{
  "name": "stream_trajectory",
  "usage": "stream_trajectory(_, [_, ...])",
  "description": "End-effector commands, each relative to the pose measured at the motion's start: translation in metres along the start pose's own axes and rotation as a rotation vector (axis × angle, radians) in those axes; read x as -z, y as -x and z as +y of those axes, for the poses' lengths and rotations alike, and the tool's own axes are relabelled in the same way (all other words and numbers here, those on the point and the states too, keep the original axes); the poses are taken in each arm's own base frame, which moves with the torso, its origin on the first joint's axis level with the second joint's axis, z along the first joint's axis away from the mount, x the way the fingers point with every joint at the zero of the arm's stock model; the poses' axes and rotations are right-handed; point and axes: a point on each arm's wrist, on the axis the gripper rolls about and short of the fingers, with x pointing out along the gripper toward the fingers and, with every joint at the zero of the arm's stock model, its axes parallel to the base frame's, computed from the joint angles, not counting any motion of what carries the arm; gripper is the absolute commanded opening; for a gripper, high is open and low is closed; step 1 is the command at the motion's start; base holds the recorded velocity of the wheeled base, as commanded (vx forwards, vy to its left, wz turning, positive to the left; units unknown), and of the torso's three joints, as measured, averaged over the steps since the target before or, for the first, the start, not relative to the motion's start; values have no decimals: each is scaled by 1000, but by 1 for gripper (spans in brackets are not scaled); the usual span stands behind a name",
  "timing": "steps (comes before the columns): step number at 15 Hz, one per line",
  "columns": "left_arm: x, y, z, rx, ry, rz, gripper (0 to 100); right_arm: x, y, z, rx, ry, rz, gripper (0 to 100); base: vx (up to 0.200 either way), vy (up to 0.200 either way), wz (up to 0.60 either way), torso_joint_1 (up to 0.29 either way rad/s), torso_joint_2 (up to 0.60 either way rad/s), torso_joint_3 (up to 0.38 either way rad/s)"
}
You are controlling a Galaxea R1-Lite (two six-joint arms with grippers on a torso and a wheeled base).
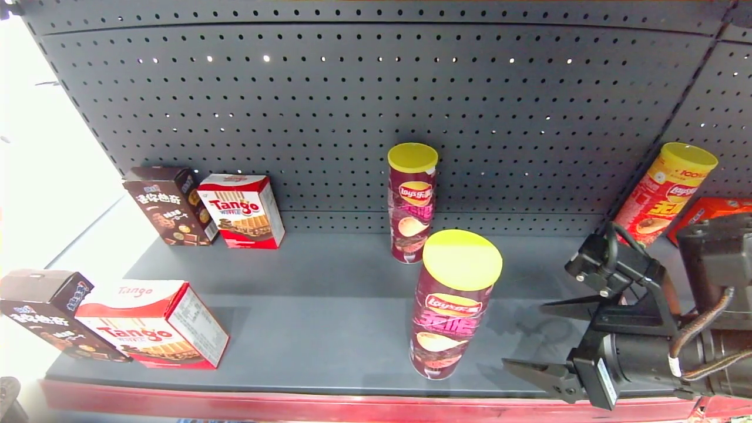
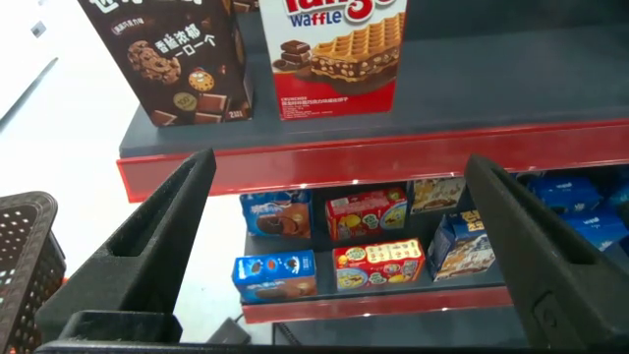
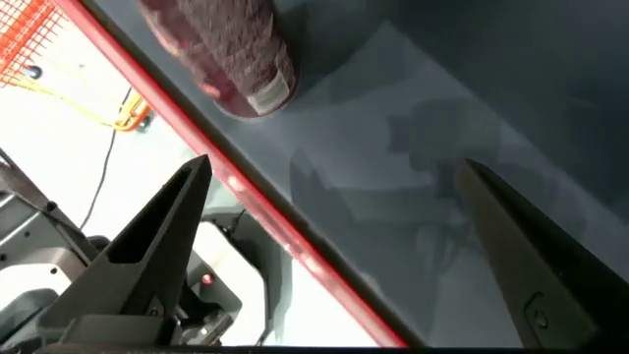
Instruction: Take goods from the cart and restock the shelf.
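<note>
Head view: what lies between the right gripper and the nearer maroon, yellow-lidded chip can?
Only bare dark grey shelf board separates the right gripper from the maroon chip can; the head view shows it.

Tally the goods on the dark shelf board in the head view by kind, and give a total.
Maroon chip cans: 2
Red chip can: 1
Red-and-white wafer boxes: 2
Brown cookie boxes: 2
Orange box at the right edge: 1
Total: 8
</note>
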Motion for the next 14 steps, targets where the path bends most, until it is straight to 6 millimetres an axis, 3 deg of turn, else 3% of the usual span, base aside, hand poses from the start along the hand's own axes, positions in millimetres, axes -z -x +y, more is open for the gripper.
stream_trajectory(1, [0, 0, 0, 0, 0, 2, 100, -3, -13, 0, -7, 4, 24, 100, 0, 0, 0, 0, 0, 0])
stream_trajectory(14, [0, 0, 0, 0, 1, 2, 100, -20, -45, -6, -8, 14, 47, 100, 0, 0, 0, 0, 0, 0])
